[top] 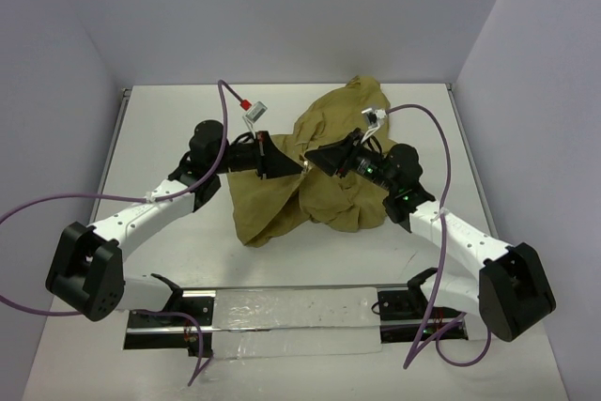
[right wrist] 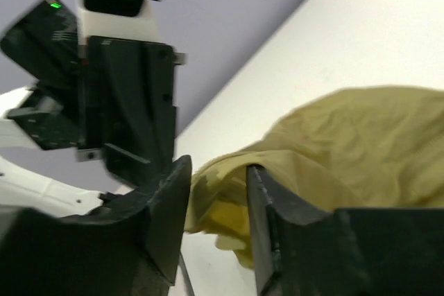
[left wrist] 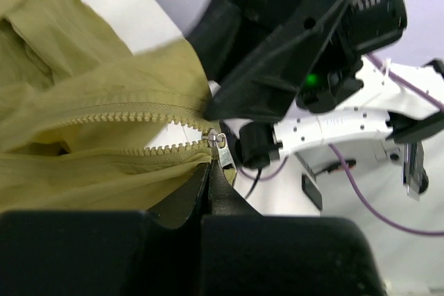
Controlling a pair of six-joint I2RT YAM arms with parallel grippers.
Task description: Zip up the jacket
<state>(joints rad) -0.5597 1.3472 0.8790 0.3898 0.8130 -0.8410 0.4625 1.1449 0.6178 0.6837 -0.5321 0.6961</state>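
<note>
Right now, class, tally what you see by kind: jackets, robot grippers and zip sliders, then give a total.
jacket: 1
grippers: 2, the left gripper and the right gripper
zip slider: 1
Total: 4

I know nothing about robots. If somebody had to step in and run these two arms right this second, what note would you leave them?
Left gripper: shut, pinching the jacket just below the zipper slider.
Right gripper: jaws apart, cloth in the gap but not pinched, close to the left one.
The jacket lies bunched in the middle of the table.
Done: the slider seems seated on both tooth rows.
Left: the rows beyond it gape; grip the slider and pull it along.
</note>
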